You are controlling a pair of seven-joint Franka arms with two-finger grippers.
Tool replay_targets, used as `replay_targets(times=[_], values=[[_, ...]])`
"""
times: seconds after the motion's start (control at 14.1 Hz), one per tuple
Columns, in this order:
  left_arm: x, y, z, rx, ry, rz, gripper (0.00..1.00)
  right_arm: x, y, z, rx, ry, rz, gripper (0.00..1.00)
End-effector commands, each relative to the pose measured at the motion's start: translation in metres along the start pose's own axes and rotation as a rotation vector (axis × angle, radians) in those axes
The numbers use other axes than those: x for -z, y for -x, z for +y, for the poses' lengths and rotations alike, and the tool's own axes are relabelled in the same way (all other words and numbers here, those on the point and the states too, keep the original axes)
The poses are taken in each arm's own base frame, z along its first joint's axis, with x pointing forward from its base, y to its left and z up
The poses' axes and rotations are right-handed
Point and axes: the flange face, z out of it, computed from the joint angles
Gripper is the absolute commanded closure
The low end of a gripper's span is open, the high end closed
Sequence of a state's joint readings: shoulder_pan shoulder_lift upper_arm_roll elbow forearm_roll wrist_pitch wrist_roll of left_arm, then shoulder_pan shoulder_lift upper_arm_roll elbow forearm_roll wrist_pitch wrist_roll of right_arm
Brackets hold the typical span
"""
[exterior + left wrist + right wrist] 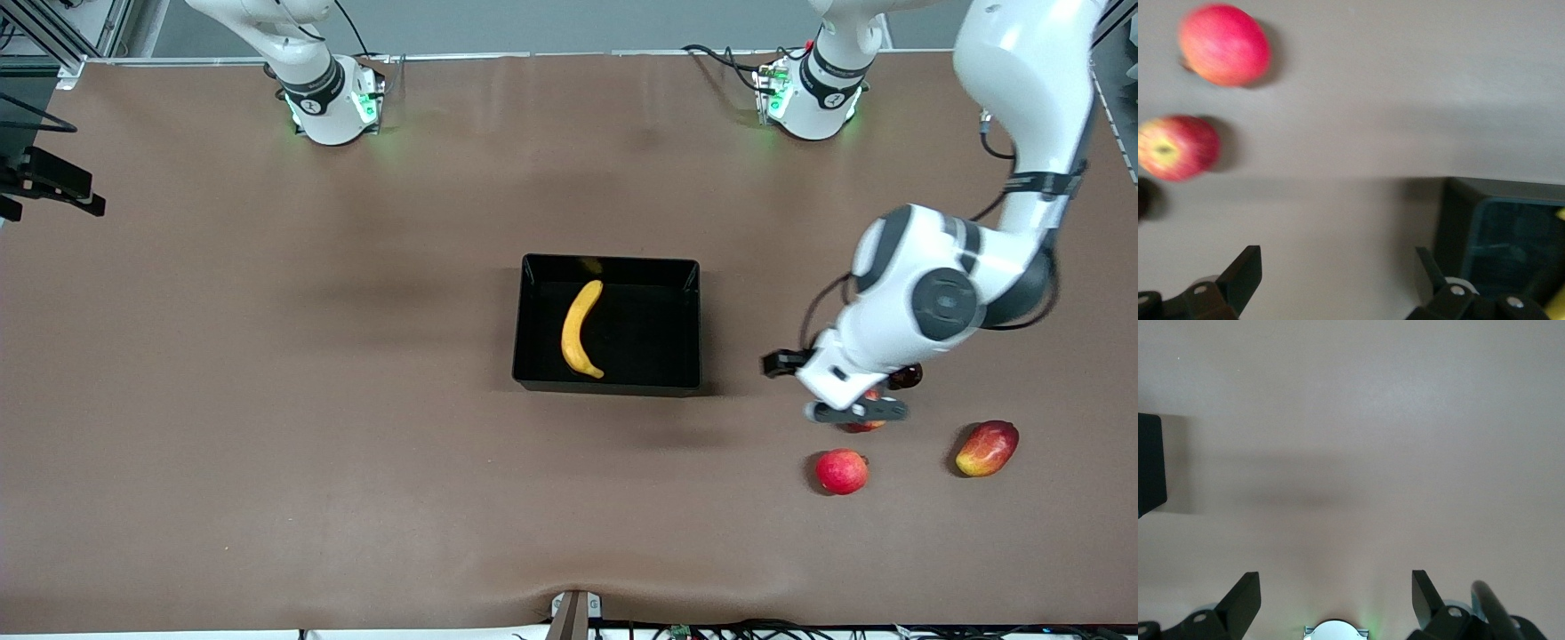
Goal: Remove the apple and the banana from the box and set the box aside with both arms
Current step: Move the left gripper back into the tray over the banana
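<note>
The black box (607,324) sits mid-table with the yellow banana (580,329) lying inside it. A red apple (864,425) with a yellowish centre (1177,148) rests toward the left arm's end of the table, partly hidden under the left hand in the front view. My left gripper (855,411) (1336,277) hangs open and empty over bare table between the box corner (1501,227) and the apple. My right gripper (1336,597) waits open and empty over bare table close to its own base; it is at the left edge of the front view.
A round red fruit (841,471) (1225,45) lies nearer the front camera than the apple. A red-yellow mango (987,448) lies farther toward the left arm's end. A small dark fruit (907,376) sits beside the apple. The box corner (1150,463) shows in the right wrist view.
</note>
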State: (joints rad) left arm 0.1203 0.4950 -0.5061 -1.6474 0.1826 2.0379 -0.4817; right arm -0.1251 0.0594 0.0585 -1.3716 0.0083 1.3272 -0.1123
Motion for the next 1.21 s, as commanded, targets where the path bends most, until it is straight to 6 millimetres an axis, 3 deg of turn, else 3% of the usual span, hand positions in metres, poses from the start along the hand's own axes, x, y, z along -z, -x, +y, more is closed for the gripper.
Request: replay_targets(times=[0.0, 0.28, 0.57, 0.85, 1.07, 1.14], values=[[-0.006, 0.024, 0.060, 0.050, -0.012, 0.012, 0.00, 0.002, 0.001, 0.002, 0.006, 0.006, 0.002, 0.00], [-0.020, 0.054, 0.130, 0.086, 0.025, 0.037, 0.00, 0.002, 0.001, 0.003, 0.005, 0.006, 0.003, 0.00], [-0.050, 0.079, 0.187, 0.073, 0.091, 0.062, 0.00, 0.002, 0.001, 0.005, 0.000, 0.012, 0.006, 0.00], [-0.096, 0.094, 0.226, 0.066, 0.089, 0.093, 0.00, -0.020, -0.027, 0.004, 0.010, -0.004, 0.023, 0.00], [-0.117, 0.099, 0.252, 0.069, 0.108, 0.096, 0.00, -0.044, -0.052, 0.008, 0.009, -0.007, 0.027, 0.00], [-0.122, 0.100, 0.256, 0.063, 0.110, 0.102, 0.00, -0.044, -0.053, 0.007, 0.010, -0.007, 0.031, 0.00]])
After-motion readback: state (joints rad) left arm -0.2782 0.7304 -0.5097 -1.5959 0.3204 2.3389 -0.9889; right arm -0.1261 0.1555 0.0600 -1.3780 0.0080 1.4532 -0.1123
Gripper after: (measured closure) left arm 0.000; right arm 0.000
